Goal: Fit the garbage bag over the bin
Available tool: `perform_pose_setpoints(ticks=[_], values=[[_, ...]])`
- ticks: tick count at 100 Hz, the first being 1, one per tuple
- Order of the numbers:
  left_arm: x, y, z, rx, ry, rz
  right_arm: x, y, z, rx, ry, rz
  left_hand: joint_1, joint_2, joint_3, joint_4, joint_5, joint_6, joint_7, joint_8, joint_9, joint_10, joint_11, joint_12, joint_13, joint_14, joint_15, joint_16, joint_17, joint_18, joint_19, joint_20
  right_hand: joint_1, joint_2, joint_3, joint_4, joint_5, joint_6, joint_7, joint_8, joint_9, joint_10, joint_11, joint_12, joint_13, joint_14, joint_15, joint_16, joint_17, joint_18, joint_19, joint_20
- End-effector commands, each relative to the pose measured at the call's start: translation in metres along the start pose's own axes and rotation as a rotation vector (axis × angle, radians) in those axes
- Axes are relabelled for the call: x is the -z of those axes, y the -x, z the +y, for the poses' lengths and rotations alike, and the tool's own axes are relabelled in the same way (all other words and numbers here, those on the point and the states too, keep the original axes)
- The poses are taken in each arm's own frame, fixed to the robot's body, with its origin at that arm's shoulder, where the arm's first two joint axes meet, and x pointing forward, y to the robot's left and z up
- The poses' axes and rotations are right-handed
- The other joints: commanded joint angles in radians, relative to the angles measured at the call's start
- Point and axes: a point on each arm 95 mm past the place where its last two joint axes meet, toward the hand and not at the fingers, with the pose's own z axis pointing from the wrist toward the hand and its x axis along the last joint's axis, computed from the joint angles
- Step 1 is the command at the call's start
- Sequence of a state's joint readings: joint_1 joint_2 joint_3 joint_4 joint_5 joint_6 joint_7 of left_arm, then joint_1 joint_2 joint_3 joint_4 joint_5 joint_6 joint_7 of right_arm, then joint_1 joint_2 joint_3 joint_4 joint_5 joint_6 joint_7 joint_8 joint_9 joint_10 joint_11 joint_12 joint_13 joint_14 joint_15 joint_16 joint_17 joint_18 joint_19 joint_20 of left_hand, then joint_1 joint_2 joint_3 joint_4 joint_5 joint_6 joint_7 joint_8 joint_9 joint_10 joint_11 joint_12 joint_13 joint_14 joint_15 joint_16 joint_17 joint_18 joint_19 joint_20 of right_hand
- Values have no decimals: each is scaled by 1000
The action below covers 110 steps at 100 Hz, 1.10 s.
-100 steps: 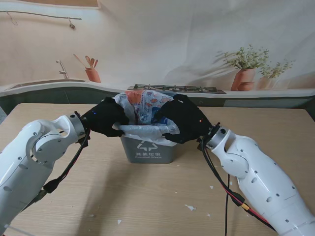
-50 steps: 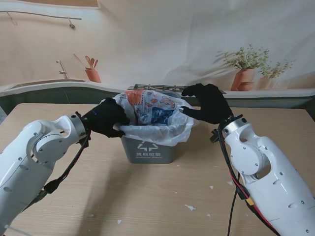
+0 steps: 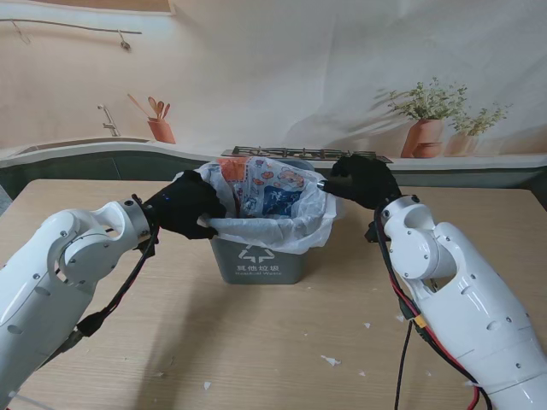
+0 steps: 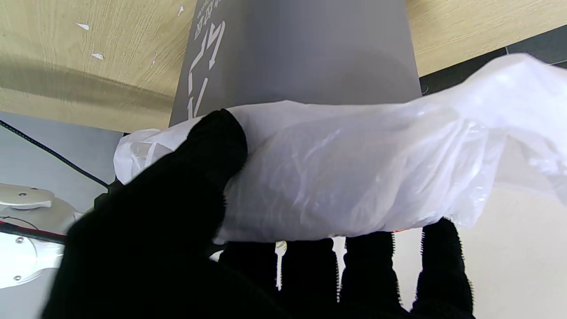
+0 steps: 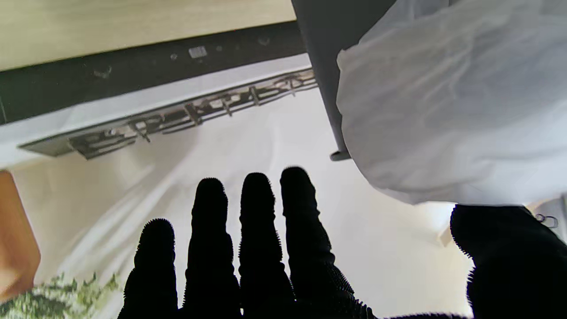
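While the left hand [image 3: 184, 205] pinches the garbage bag [image 3: 273, 224] rim, the right hand [image 3: 363, 180] hovers open beside it.

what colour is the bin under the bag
Grey bin with a white recycling mark, clearest in the stand view.

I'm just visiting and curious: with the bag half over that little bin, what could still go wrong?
The right hand is open beside the garbage bag, holding nothing, so that edge might slip back into the bin. Only the left hand pinches the film; a one-sided pull could tip or drag the light bin, or tear the thin plastic.
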<state>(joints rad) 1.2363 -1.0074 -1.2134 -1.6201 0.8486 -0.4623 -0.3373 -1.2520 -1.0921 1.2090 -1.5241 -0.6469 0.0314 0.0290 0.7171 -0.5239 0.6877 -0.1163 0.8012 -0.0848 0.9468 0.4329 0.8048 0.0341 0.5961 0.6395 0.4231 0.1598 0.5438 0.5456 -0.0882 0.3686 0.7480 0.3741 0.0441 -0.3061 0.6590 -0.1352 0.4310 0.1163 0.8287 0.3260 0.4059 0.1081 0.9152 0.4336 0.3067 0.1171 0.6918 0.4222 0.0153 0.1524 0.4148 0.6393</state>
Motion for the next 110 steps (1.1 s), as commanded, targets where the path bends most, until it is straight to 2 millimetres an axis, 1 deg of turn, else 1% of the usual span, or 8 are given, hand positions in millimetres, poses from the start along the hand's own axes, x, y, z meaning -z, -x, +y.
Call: perform_pose_setpoints(ticks=[1, 12, 19, 26, 32, 37, 64, 110], values=[[-1, -3, 10, 12, 32, 1, -5, 0, -6, -10, -22, -4, 27, 2, 28, -32, 43, -2, 36, 12, 17, -27, -7, 11, 78, -19, 49, 15, -8, -3, 37, 12, -15, 20, -28, 45, 78, -22, 32, 19, 38, 22, 12, -4, 27, 17, 7, 2, -3, -14, -36, 23], [-2, -3, 10, 11, 34, 1, -11, 1, -12, -36, -35, 2, 27, 3, 28, -33, 43, -2, 36, 12, 17, -27, -8, 12, 79, -19, 49, 15, -8, -3, 38, 12, 12, 9, -6, 45, 205, -73, 53, 41, 84, 10, 23, 3, 58, 18, 14, 6, 5, -6, -42, 23], [-2, -3, 10, 10, 35, 2, -15, 2, -15, -49, -27, 16, 28, 3, 29, -33, 43, -3, 36, 12, 18, -27, -8, 12, 80, -20, 48, 15, -8, -3, 38, 12, 77, 2, 66, 41, 277, -113, 79, 110, 107, -9, 56, 22, 79, 20, 38, 20, 10, -10, -49, 23], [-2, -3, 10, 11, 36, 2, -19, 4, -16, -39, -4, 38, 28, 2, 29, -33, 44, -3, 36, 12, 18, -26, -9, 12, 79, -20, 48, 16, -8, -3, 38, 12, 152, 9, 192, 33, 293, -208, 140, 241, 130, -35, 92, 43, 100, 8, 67, 36, 26, -9, -50, 24], [-2, -3, 10, 14, 37, 2, -22, 5, -17, -31, 10, 44, 28, 2, 29, -34, 43, -3, 36, 11, 19, -27, -8, 13, 80, -20, 48, 16, -8, -3, 38, 12, 281, -62, 280, -89, 324, -255, 241, 164, 171, -51, 107, 51, 130, 11, 81, 43, 43, -5, -52, 14], [-2, -3, 10, 13, 38, 4, -24, 6, -17, -27, 17, 55, 28, 2, 29, -34, 43, -4, 36, 11, 19, -27, -9, 13, 80, -20, 48, 16, -8, -3, 38, 12, 351, -116, 309, -125, 344, -275, 299, 147, 199, -67, 118, 56, 151, 11, 88, 46, 49, -2, -54, 8], [-4, -3, 10, 17, 39, 7, -29, 7, -24, -65, -15, -25, 28, 2, 29, -34, 43, -4, 37, 12, 20, -29, -9, 15, 81, -22, 48, 16, -8, -2, 36, 11, 430, -142, 349, -155, 374, -188, 402, 232, 254, -74, 173, 91, 179, 20, 105, 54, 64, 5, -55, -7], [-6, -4, 11, 20, 42, 6, -27, 15, -54, -44, -134, -60, 28, 3, 29, -34, 43, -3, 38, 11, 20, -28, -10, 17, 80, -21, 48, 17, -8, 0, 34, 9, 453, -202, 392, -161, 389, -186, 434, 252, 284, -71, 177, 107, 224, 24, 111, 54, 82, 21, -53, -16]])
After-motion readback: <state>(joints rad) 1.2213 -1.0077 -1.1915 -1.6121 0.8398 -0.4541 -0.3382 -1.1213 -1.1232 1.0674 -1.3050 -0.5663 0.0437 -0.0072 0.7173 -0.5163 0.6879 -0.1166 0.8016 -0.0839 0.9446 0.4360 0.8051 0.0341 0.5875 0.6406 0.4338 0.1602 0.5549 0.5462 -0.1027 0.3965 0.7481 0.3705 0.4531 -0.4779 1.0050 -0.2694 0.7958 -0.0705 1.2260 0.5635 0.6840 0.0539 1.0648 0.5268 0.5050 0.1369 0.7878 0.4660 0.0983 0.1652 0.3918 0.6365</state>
